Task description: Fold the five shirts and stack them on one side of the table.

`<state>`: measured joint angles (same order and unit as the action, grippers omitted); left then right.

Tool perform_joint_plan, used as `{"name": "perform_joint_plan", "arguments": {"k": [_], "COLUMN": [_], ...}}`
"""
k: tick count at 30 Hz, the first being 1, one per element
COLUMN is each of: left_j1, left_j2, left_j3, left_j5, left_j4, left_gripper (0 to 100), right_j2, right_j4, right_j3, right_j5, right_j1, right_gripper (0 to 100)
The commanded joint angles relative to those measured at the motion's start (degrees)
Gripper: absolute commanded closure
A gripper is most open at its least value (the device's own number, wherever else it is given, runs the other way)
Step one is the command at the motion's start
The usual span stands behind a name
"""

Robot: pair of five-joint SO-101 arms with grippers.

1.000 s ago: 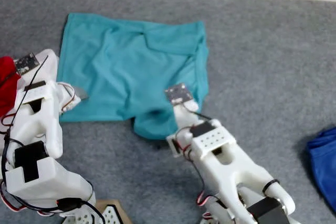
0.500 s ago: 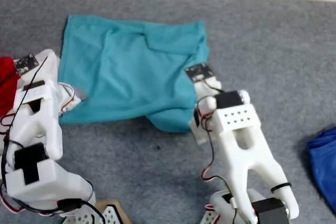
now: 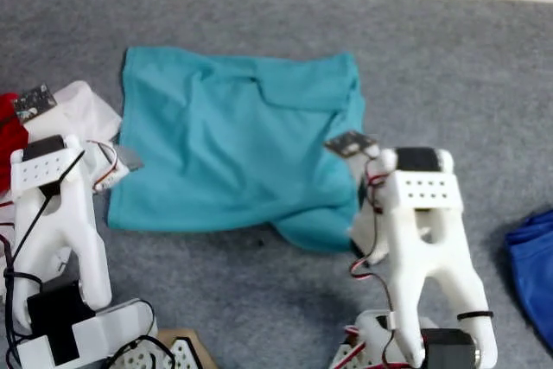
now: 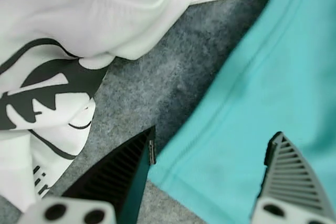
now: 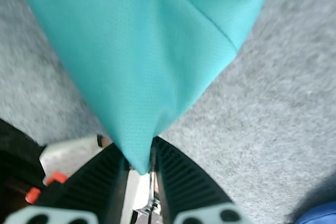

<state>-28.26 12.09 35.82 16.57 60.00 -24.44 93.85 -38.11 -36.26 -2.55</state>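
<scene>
Right gripper (image 5: 139, 153): clenched on the near right corner of the teal knit shirt (image 3: 233, 153), the fabric pinched between both ribbed black fingers (image 5: 107, 174) and drawn into a taut point. Left gripper (image 4: 212, 140): released, jaws wide apart, hanging over the shirt's near left hem; the dark finger stands over bare table just beside the hem, the grey one over the teal fabric. Whether either finger touches, I cannot tell.

The teal shirt lies spread mostly flat across the middle of the grey felt table (image 3: 449, 66), wrinkled toward the right. Just to its left sits a crumpled white shirt with black print (image 4: 63, 51), with a red cloth (image 3: 9, 127) beyond it at the left edge. A blue cloth (image 3: 531, 257) lies at the near right edge, well apart.
</scene>
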Motion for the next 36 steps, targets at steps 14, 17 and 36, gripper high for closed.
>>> {"name": "perform_joint_plan", "arguments": {"k": [14,17,36], "left_j1": [-1.0,2.5,15.5], "left_j2": [2.4,1.8,-44.5], "left_j3": [-9.0,-12.4,-62.9], "left_j5": [-0.2,0.3,13.2], "left_j4": [-1.1,-1.1,8.1], "left_gripper": [66,66,66], "right_j2": [0.6,1.2,45.3], "right_j4": [-1.0,-4.9,-17.1], "right_j3": [14.3,19.4,60.9], "right_j5": [-0.9,8.9,34.4], "right_j1": [6.7,4.4,-6.7], "right_gripper": [73.7,74.4,77.8]}}
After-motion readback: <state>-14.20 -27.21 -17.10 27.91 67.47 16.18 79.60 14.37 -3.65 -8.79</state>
